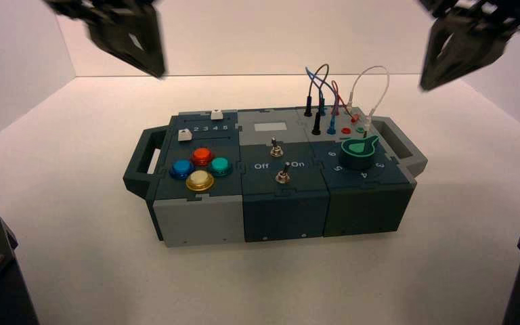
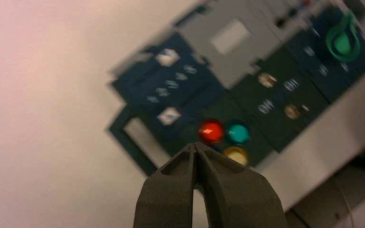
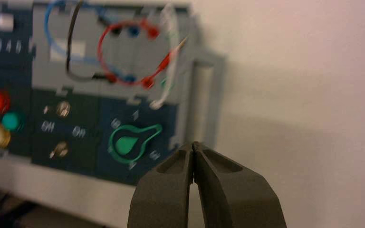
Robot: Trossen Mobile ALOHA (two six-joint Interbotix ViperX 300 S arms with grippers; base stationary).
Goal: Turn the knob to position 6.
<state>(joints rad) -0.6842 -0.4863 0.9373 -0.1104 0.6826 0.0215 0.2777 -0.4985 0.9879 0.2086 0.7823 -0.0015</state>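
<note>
The knob is a black dial with a green rim and green pointer on the box's right section. Its pointer aims at the far right corner, away from the digit 6 printed just left of it. My left gripper hangs high above the table behind the box's left end, shut and empty. My right gripper hangs high behind the box's right end, shut and empty. The knob also shows in the right wrist view and in the left wrist view.
The box has coloured push buttons on its left section and two metal toggle switches in the middle. Looped wires stand up behind the knob. Handles stick out at both ends.
</note>
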